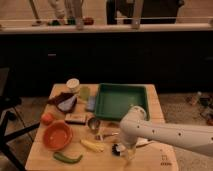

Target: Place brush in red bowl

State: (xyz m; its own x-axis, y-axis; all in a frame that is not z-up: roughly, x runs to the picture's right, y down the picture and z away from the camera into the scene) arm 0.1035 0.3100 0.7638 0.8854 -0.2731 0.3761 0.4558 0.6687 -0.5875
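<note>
**A:** Gripper (126,151) is down low by the table's (100,162) front edge, right over the brush (116,148), whose dark bristle head pokes out just beside it. Clamped on the handle or loose? I cannot tell.

**B:** Here's the risk. With a thin hold, the brush swings or drops on the way to the red bowl (57,136), well apart from the gripper, past the banana (92,145).

**A:** And a low carry clips that banana or the bowl's rim.
</note>
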